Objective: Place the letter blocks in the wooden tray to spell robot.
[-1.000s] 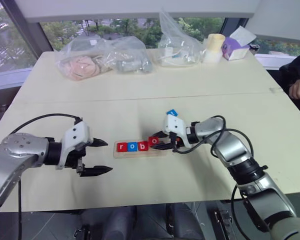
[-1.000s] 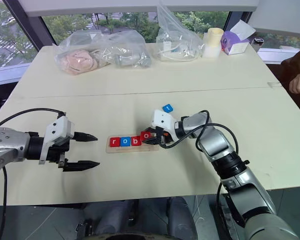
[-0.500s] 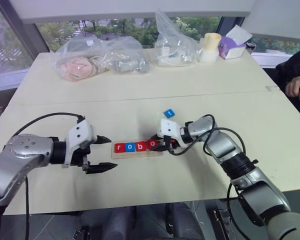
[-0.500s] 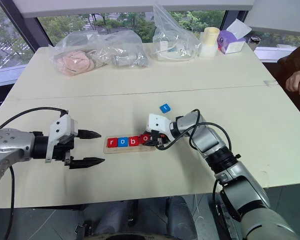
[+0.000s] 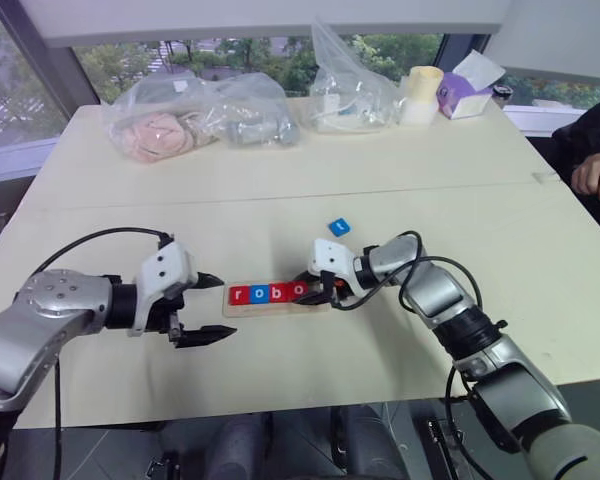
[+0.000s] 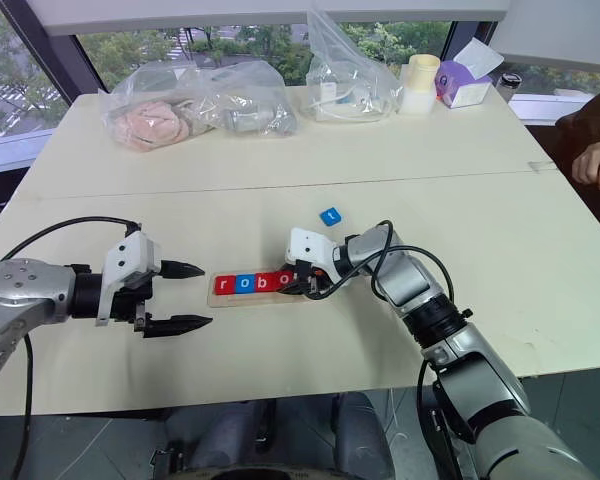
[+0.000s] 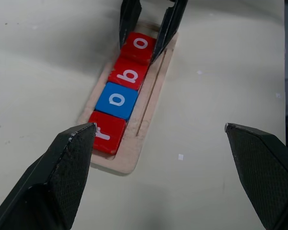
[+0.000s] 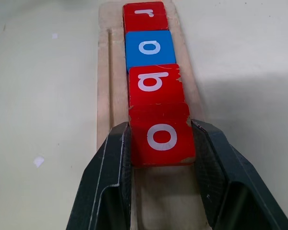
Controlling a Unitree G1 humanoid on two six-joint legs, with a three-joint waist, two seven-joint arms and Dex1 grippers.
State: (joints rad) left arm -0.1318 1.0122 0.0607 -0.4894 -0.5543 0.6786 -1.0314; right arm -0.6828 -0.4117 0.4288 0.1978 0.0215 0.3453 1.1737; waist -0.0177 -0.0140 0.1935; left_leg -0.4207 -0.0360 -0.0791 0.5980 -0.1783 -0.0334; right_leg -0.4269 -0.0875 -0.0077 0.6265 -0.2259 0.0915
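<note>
The wooden tray (image 5: 280, 308) lies mid-table between my grippers. In its slot sit a red r (image 7: 105, 135), a blue o (image 7: 117, 99), a red b (image 7: 129, 74) and a red o (image 8: 162, 135) in a row. My right gripper (image 5: 310, 290) reaches in from the tray's right end, and its black fingers (image 8: 113, 163) lie against both sides of the red o, which rests flat against the b. A blue t block (image 5: 338, 227) lies loose on the table behind that gripper. My left gripper (image 5: 225, 309) hangs open just left of the tray, holding nothing.
Clear plastic bags (image 5: 195, 115) with soft items, a pale cup (image 5: 424, 95) and a purple box (image 5: 463, 92) line the table's far edge. A person's hand (image 5: 592, 177) rests at the right edge. A seam (image 5: 280, 200) crosses the tabletop.
The right gripper has brought the red o down from the tray's right end into the slot, against the b. The left gripper has moved slightly toward the tray. The camera view has shifted a little.
</note>
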